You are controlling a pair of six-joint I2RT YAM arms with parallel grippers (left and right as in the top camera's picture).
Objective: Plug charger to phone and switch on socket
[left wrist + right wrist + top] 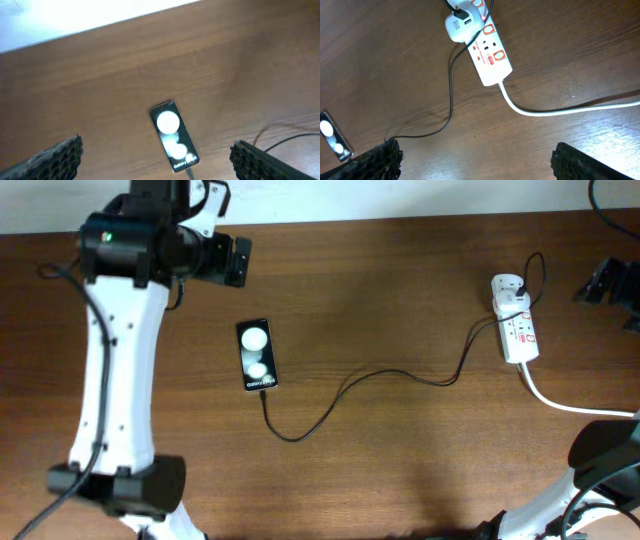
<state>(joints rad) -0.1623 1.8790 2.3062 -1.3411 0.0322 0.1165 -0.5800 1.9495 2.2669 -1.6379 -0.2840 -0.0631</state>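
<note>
- The brown wooden table (400,470) carries everything; a pale strip runs past its far edge.
- The left arm (115,360), white with black joints, reaches from the near left corner toward the far left corner.
- Of the right arm (600,455), only part shows at the near right corner.
- The left gripper (156,146) hangs above the table with its jaws spread wide and nothing between them; the phone lies below, untouched.
- The right gripper (476,150) is also spread wide and empty, above bare wood to the right of the socket.
- The socket (518,332), a white strip with red marks, lies close to the right edge, nearer the far side. Its switch positions are too small to read.
- A thick white cord (560,402) leaves its near end and curves off the right edge.
- The charger (400,375) has its white adapter (507,288) plugged into the strip's far end. Its thin black cable snakes left across the middle.
- The phone (256,355) lies flat, screen up, left of the table's centre. The cable's tip meets its near short end.
</note>
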